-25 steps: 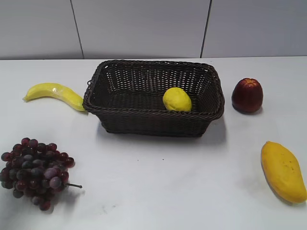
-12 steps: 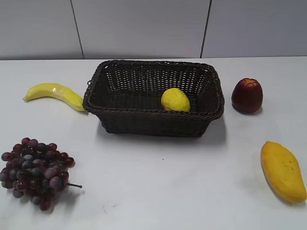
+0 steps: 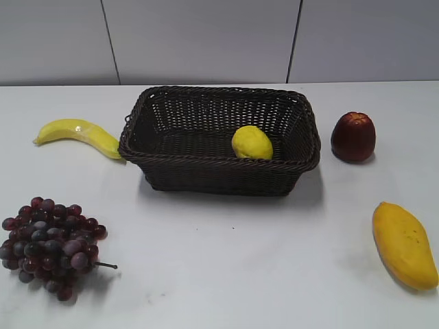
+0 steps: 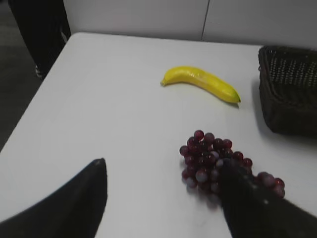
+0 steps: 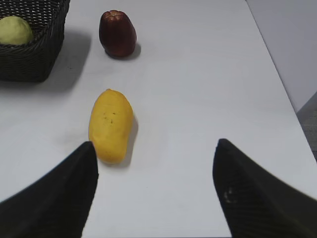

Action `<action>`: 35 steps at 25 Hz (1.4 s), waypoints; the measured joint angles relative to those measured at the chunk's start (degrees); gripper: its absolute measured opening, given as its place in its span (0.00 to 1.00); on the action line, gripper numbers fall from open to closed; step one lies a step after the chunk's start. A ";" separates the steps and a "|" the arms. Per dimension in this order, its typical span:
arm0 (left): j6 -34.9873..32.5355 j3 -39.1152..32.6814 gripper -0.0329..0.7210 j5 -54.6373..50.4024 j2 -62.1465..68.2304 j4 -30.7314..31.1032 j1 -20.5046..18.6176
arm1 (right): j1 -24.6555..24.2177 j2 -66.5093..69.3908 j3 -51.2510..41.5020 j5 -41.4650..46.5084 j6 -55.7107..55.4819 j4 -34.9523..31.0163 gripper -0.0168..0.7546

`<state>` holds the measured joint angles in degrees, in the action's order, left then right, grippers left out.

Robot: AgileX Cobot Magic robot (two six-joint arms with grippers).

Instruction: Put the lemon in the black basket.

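Both grippers hang spread and empty above the white table (image 3: 226, 274): the right gripper (image 5: 156, 193) shows two dark fingers wide apart with nothing between them, and the left gripper (image 4: 163, 198) is likewise parted over bare tabletop. Neither shows in the exterior view. The lemon (image 3: 252, 142) lies inside the black basket (image 3: 219, 179), on the floor toward the basket's right front, close behind the braided front rim; from the right gripper it sits far ahead and to the left, only its top showing over the basket wall (image 5: 15, 30). Compared with a second ago it has shifted slightly: it first rolled a little leftward, and now sits a touch back to the right, with its long axis tilted from upper left to lower right and a blunt tip toward the upper left. Just ahead of the right gripper's left finger lies the mango (image 5: 110, 125), and farther ahead stands the dark red apple (image 5: 117, 33), near the basket's right end. Ahead of the left gripper's right finger rests the bunch of grapes (image 4: 218, 158), with the banana (image 4: 200, 83) beyond it, its tip near the basket's left end.
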<state>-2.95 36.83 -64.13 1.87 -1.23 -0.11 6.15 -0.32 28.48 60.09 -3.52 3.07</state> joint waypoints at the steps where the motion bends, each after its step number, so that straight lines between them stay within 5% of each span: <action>1: 0.00 -1.06 0.76 0.90 -0.15 0.00 0.00 | 0.00 0.00 0.00 0.00 0.00 0.00 0.79; 11: 0.00 -8.86 0.71 2.38 0.22 -0.04 0.00 | 0.00 0.00 0.00 0.00 0.00 0.00 0.79; 35: 0.00 -9.36 0.68 1.56 -2.14 -0.35 0.00 | 0.00 0.00 0.00 0.00 0.00 -0.06 0.79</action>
<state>-2.95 27.47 -62.57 -0.27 -1.59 -0.11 6.15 -0.32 28.48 60.09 -3.52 3.01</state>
